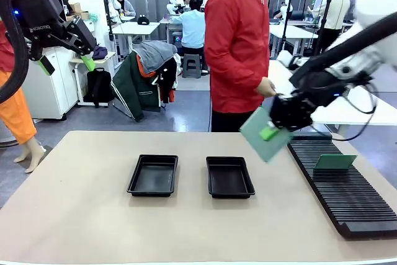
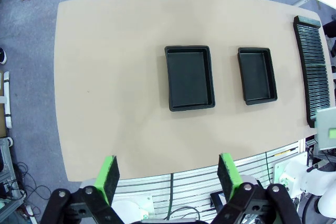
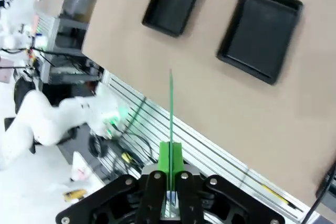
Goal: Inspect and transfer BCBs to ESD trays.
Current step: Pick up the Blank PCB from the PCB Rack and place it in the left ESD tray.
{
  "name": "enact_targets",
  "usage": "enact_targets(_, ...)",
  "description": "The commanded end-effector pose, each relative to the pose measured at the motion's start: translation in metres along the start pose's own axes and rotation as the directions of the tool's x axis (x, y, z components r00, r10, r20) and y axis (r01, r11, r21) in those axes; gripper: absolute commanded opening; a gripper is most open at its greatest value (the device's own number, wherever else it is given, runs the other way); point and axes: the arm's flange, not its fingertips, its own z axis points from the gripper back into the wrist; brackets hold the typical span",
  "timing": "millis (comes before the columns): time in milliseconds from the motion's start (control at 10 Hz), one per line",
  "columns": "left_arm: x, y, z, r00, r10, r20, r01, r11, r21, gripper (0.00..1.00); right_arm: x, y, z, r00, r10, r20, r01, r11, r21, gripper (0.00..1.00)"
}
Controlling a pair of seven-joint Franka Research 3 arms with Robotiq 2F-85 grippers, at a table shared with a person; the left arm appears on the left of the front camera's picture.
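1. While inspection appears to be under way, a green circuit board (image 1: pixel 263 139) is pinched by one edge in the right tool (image 1: pixel 270 131), whose fingers are pressed together on it. It is held tilted in the air over the right side of the counter (image 1: pixel 80 215), near the slotted rack (image 1: pixel 347 197).
2. Two black trays are seen bare at mid-counter: the left-hand tray (image 1: pixel 153 175) and the right-hand tray (image 1: pixel 230 177), the latter nearer the board.
3. A second board (image 1: pixel 335 162) is stood upright in the rack.
4. The left tool (image 1: pixel 66 64) is held spread and unladen, raised well apart from the trays.
5. For a clean transfer, the board is best levelled flat, squared to the tray's rims and lowered inside them before release.
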Motion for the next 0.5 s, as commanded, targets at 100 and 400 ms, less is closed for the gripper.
enact_targets(100, -0.001, 0.001, -0.001, 1.0, 0.007, 0.0, -0.007, 1.0, 0.004, 1.0, 0.032, 0.023, -0.066, 0.992, -0.104, 0.077, 0.099, 0.992, 0.076, 0.03)
enact_targets(400, -0.001, 0.001, -0.001, 1.0, 0.007, 0.0, -0.007, 1.0, 0.004, 1.0, 0.061, 0.027, -0.139, 0.964, -0.237, 0.121, 0.215, 0.962, 0.167, 0.03)
